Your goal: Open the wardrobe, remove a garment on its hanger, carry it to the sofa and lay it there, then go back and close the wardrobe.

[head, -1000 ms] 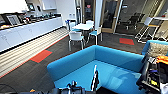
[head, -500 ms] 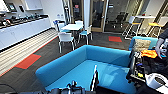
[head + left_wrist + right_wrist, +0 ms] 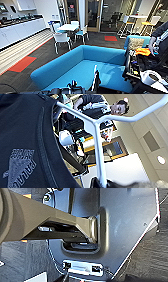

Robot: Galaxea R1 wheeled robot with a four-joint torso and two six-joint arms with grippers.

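Head view, left to right. A white kitchen counter is running along the far left wall. A red floor patch is lying on the dark carpet nearer in. A white table with white-and-teal chairs is standing at mid-distance, left of centre. The sofa is sitting just ahead, centre, its wide blue seat facing the robot. The hanger is showing as a pale bar rising over the near edge of the seat. At the right, a person's hand is resting on a control rig above a cart holding an orange item.

Left wrist view: the garment, black with a grey printed logo, is hanging close to the camera; the hanger's white stem is running down to the left gripper. Whether its grip is wide or narrow: cannot tell.

Right wrist view: the state of the right gripper cannot be told either.
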